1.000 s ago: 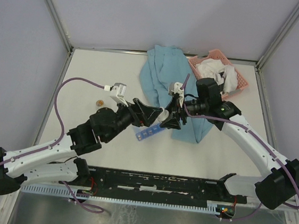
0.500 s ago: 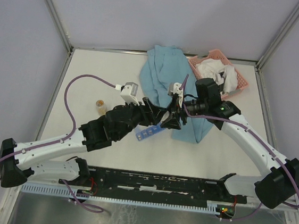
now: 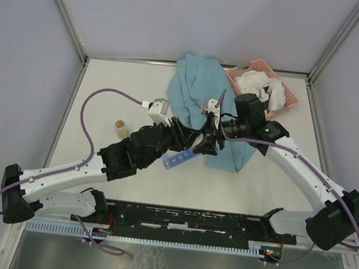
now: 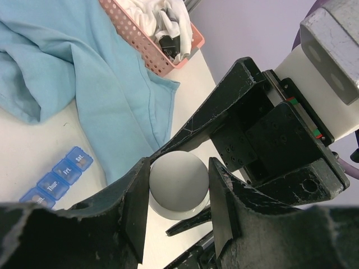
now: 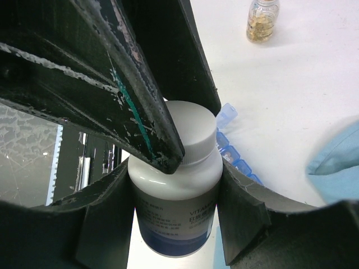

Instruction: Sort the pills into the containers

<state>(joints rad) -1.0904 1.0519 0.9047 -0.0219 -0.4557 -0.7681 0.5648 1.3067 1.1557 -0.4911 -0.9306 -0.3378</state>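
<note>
Right gripper (image 5: 175, 188): jaws clamped on the body of a white bottle (image 5: 174, 218) with a blue label; one finger bears on each side of the bottle.

Left gripper (image 4: 179, 171): jaws closed onto the cap (image 4: 178, 182) of the same bottle; both fingers (image 4: 137, 207) touch the cap's rim, one on each side; the cap's flat top faces the left wrist camera.

In the top view the two grippers meet nose to nose near the middle of the table (image 3: 106, 95).

Blue pill organiser (image 3: 177, 160): lies on the table at 7 o'clock from the meeting point, just beside the bottle; it runs diagonally from 8 o'clock to 2 o'clock; lids marked Thur, Fri and Sat are shut.

Small clear vial (image 3: 120, 126) with tan contents: stands upright at 9 o'clock from the grippers, well apart from the organiser.

Blue cloth (image 3: 194, 88): spread at 12 o'clock, passing under the right arm.

Pink basket (image 3: 286, 97): at 1 o'clock, touching the cloth's edge; it holds crumpled white material.
</note>
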